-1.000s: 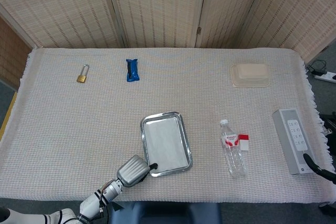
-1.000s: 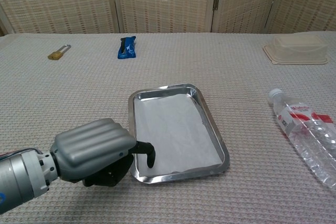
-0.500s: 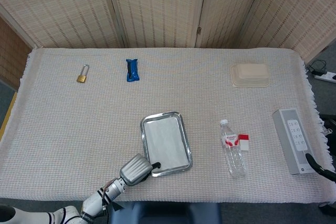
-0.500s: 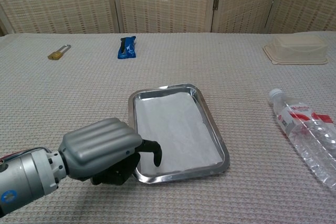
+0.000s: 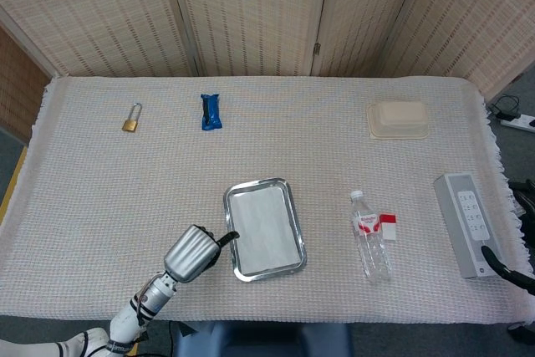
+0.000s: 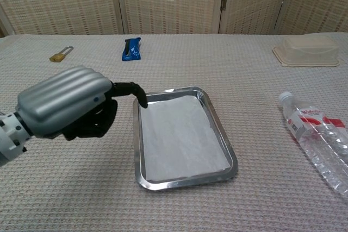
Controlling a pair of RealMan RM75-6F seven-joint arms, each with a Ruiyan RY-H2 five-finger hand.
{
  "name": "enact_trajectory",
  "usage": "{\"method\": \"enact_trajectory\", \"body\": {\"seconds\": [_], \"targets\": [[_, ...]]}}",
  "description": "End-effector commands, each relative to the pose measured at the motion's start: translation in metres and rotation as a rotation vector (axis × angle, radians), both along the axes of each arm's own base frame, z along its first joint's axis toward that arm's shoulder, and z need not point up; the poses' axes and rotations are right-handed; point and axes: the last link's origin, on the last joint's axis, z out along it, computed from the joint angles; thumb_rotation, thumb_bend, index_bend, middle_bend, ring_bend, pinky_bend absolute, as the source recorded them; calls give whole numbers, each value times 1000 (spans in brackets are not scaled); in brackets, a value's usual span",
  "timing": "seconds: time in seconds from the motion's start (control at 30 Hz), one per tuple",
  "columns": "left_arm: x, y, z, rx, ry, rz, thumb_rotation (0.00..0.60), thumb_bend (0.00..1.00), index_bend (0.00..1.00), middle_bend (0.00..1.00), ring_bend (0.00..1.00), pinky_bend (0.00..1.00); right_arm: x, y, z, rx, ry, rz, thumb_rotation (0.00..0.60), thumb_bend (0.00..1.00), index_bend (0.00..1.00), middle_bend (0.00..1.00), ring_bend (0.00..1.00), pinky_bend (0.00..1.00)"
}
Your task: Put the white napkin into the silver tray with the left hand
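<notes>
The white napkin (image 5: 263,238) (image 6: 179,137) lies flat inside the silver tray (image 5: 266,274) (image 6: 187,181) near the table's front middle. My left hand (image 5: 192,253) (image 6: 68,104) hovers just left of the tray, raised off the cloth and holding nothing. Its fingers curve downward, and one dark finger (image 6: 133,89) sticks out over the tray's left rim. Only a dark bit of my right hand (image 5: 508,269) shows at the right edge of the head view, with one finger over the power strip.
A brass padlock (image 5: 131,118) and a blue packet (image 5: 211,111) lie at the back left. At the back right sits a beige lidded box (image 5: 399,119). A water bottle (image 5: 369,236), a small red-white card (image 5: 388,225) and a grey power strip (image 5: 467,223) lie right of the tray.
My left hand has lifted away from the tray's near left corner and moved left and further back. The napkin stays flat in the tray.
</notes>
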Motion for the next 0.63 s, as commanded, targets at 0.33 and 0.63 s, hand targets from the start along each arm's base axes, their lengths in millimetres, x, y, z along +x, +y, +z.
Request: {"method": "enact_trajectory", "body": {"seconds": [0.33, 0.63], "targets": [[-109, -65, 133, 431, 72, 532, 600, 280, 1, 0, 23, 0, -5, -17, -31, 95, 80, -49, 600, 317, 0, 0, 0, 0], [-152, -92, 173, 531, 22, 661, 600, 235, 33, 0, 0, 0, -16, -35, -55, 139, 143, -129, 600, 317, 0, 0, 0, 0]]}}
